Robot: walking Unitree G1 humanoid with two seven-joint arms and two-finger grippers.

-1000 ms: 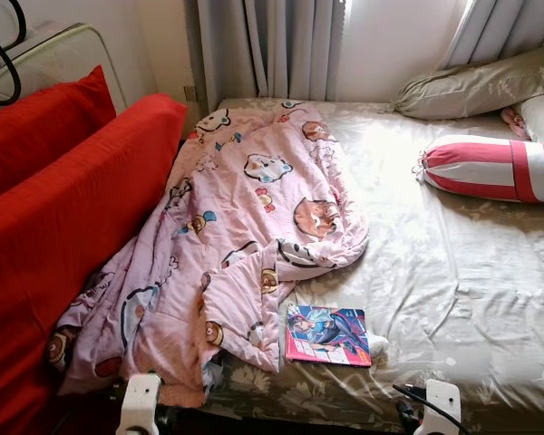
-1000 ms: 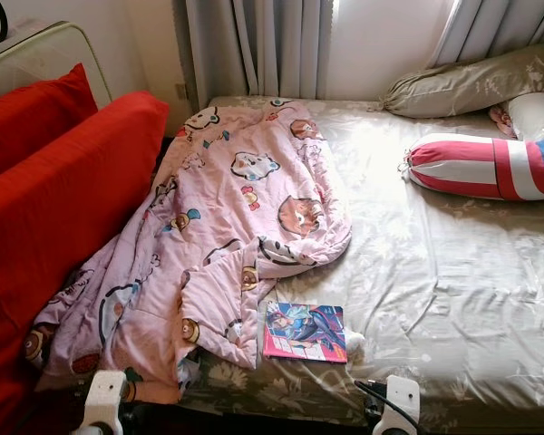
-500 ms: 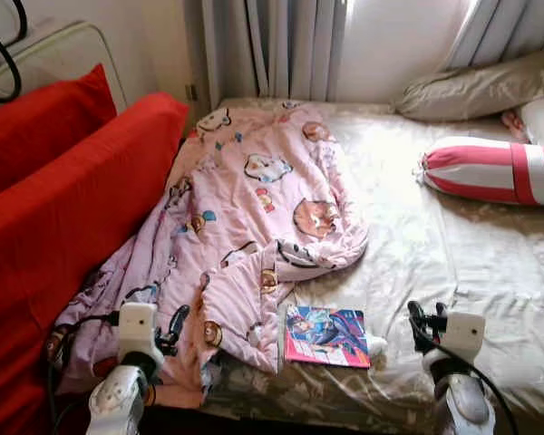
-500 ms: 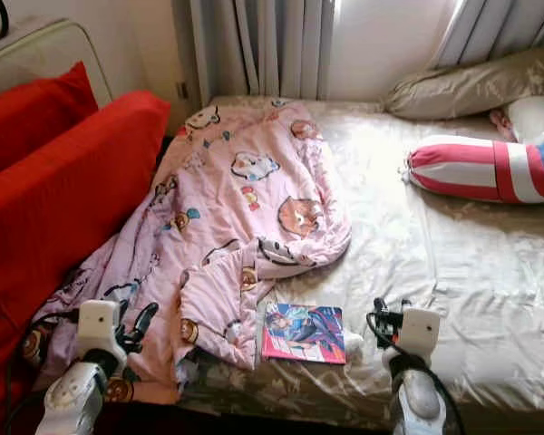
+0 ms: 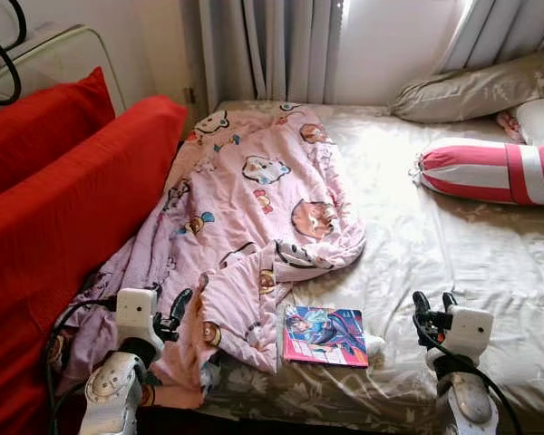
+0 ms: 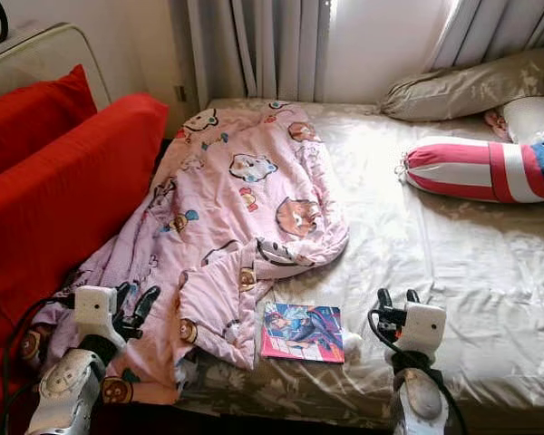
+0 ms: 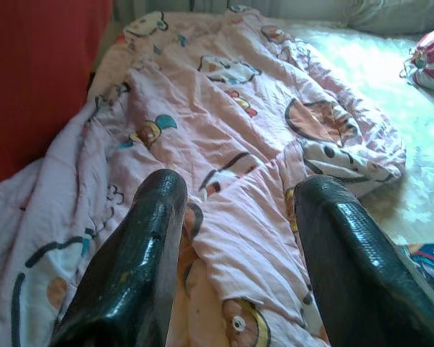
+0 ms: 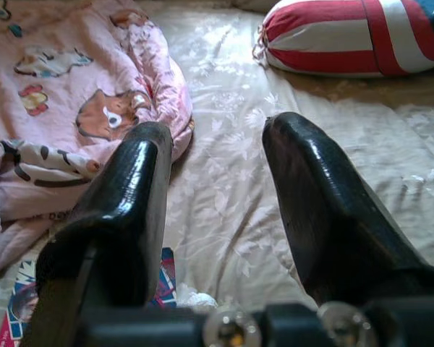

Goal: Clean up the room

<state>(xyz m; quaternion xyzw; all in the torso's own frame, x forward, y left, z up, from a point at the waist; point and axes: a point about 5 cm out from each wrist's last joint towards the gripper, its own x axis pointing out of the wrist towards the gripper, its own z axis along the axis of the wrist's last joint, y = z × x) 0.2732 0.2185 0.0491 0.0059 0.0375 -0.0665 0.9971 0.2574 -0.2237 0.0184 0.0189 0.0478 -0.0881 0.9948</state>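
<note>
A crumpled pink cartoon blanket [image 5: 245,208] lies across the left half of the bed and hangs over its front edge. A colourful comic book [image 5: 326,335] lies flat on the beige sheet [image 5: 453,254] by the blanket's lower corner. My left gripper [image 5: 174,313] is open, raised over the blanket's front left part, and its wrist view looks along the blanket [image 7: 224,116]. My right gripper [image 5: 433,304] is open above the sheet, to the right of the book. Nothing is held between either pair of fingers.
A red-and-white striped bolster [image 5: 490,170] and beige pillows [image 5: 471,89] lie at the bed's far right. Red cushions [image 5: 63,208] stand along the left side of the bed. Grey curtains [image 5: 272,45] hang behind the bed.
Both arms have risen from the bottom edge of the picture, the grippers now held over the front of the bed. Blanket and book lie as before.
</note>
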